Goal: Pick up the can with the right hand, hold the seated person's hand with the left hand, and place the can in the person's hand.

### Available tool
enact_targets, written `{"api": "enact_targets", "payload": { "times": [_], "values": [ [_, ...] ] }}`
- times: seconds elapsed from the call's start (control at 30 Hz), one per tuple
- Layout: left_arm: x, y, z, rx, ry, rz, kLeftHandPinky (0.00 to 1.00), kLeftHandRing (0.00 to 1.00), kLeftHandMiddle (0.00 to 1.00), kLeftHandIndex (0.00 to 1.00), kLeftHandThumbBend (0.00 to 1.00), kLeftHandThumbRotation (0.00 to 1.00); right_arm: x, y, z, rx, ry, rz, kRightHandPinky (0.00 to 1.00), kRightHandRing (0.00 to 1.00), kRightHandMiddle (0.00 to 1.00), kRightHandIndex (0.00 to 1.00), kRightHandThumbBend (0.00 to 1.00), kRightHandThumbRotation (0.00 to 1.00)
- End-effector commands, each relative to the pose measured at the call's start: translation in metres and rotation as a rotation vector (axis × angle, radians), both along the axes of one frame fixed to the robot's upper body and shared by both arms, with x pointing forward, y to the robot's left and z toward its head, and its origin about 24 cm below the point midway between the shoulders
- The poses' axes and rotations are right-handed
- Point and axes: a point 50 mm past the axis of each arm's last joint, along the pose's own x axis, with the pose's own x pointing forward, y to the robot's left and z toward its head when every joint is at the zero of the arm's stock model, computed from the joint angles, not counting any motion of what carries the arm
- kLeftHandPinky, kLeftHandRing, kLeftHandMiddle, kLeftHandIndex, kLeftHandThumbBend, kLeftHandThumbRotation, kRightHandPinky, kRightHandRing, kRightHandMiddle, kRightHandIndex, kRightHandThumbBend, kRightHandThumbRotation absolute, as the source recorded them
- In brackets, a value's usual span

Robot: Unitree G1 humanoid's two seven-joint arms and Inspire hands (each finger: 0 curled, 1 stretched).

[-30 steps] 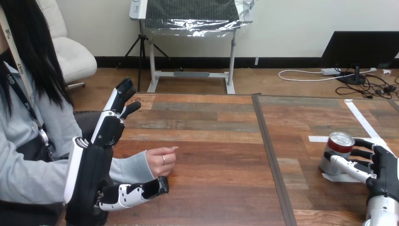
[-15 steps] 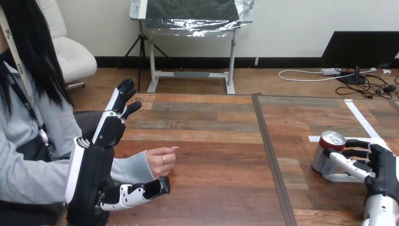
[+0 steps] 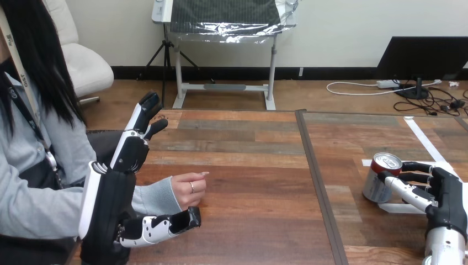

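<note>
Can [image 3: 379, 178] stands upright, clasped by curled fingers of the right hand [image 3: 444, 193]; left hand [image 3: 110, 199] splayed beside the person's hand [image 3: 189, 190].

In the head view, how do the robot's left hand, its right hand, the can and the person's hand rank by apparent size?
1. the left hand: largest, but it is nearest the camera.
2. the right hand.
3. the can and the person's hand: nearly alike, so unranked.

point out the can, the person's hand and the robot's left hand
can [image 3: 376, 183]: head view, on its silver side below the red top.
person's hand [image 3: 189, 189]: head view, on the back of the hand.
left hand [image 3: 107, 207]: head view, on its black palm.
</note>
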Motion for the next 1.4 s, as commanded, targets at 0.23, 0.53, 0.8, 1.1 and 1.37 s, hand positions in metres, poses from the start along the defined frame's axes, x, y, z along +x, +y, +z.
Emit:
{"api": "enact_targets", "payload": {
  "times": [0.23, 0.53, 0.8, 1.1, 1.37],
  "values": [
    [0.0075, -0.0022, 0.0123, 0.0, -0.072, -0.009, 0.86, 0.94, 0.97, 0.93, 1.0, 0.6, 0.0325, 0.0072, 0.0377, -0.054, -0.161, 0.03, 0.42, 0.48, 0.54, 0.54, 0.76, 0.0],
    [0.0083, -0.0026, 0.0123, 0.003, -0.076, -0.003, 0.86, 0.94, 0.97, 0.93, 1.0, 0.6, 0.0347, 0.008, 0.0419, -0.054, -0.189, 0.041, 0.41, 0.47, 0.53, 0.53, 0.76, 0.0],
    [0.0089, -0.003, 0.0122, 0.006, -0.076, 0.002, 0.86, 0.93, 0.97, 0.93, 1.0, 0.61, 0.0364, 0.0086, 0.043, -0.066, -0.182, 0.041, 0.4, 0.46, 0.52, 0.53, 0.76, 0.0],
    [0.0093, -0.0034, 0.0122, 0.006, -0.074, 0.002, 0.86, 0.94, 0.97, 0.93, 1.0, 0.61, 0.0381, 0.0073, 0.0421, -0.088, -0.14, 0.033, 0.4, 0.46, 0.53, 0.55, 0.78, 0.0],
    [0.0092, -0.0025, 0.0127, 0.015, -0.079, 0.006, 0.85, 0.93, 0.97, 0.93, 1.0, 0.61, 0.0395, 0.0075, 0.0424, -0.086, -0.129, 0.034, 0.31, 0.38, 0.57, 0.59, 0.83, 0.0]
  ]
}}
